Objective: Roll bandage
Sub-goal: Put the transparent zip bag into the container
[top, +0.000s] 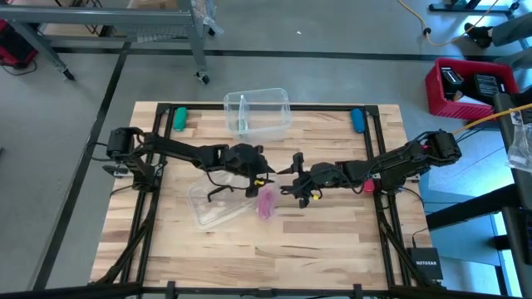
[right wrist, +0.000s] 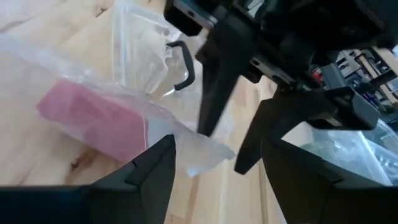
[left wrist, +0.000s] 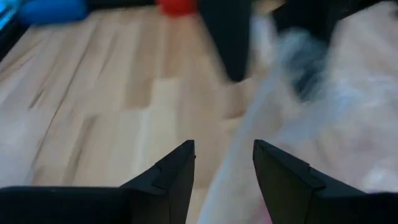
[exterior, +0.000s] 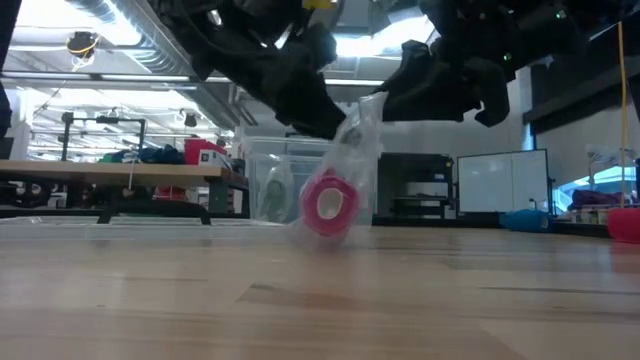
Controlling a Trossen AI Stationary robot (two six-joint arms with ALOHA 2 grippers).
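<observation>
Grey floor [top: 332,33] (red crate [top: 470,85] aside)

A clear bin [top: 258,112] stands between green [top: 179,118] and blue [top: 357,120] cylinders, apparently empty.

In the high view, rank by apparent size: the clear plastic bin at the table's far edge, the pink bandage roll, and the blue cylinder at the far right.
1. Clear plastic bin, by far the largest.
2. Pink bandage roll, in its clear wrapper.
3. Blue cylinder; it looks close in size to the bandage roll, so that order is unsure.
</observation>
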